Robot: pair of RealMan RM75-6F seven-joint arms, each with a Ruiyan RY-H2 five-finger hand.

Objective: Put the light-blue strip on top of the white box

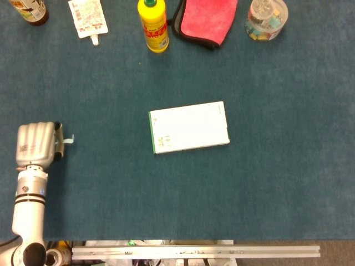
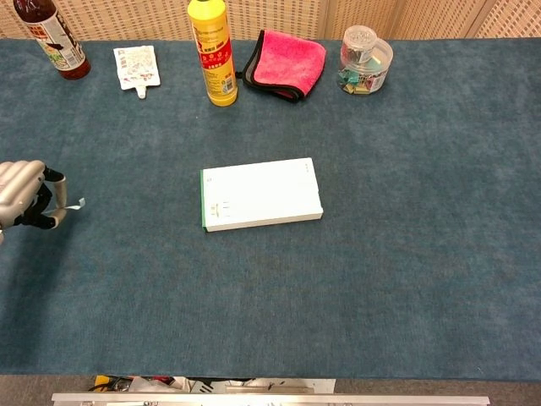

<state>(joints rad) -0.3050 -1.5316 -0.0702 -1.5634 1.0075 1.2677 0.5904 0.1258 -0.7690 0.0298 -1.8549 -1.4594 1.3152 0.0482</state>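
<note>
Our left hand (image 1: 36, 143) sits near the table's (image 1: 277, 183) left edge, fingers curled & pinching the light-blue strip (image 1: 67, 139), w/ its tip poking out rightward. White box (image 1: 189, 127) lies flat mid-table, well apart from the hand.

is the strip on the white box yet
No: the light-blue strip is in the left hand, apart from the bare white box.

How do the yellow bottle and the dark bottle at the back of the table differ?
The yellow bottle is opaque bright yellow with a green cap; the dark bottle is dark brown with a white, red-marked label. The yellow bottle stands near the pink cloth, its top cut off in the chest view; the dark bottle sits at the far left corner, its top cut off. Both stand upright along the back edge.
</note>
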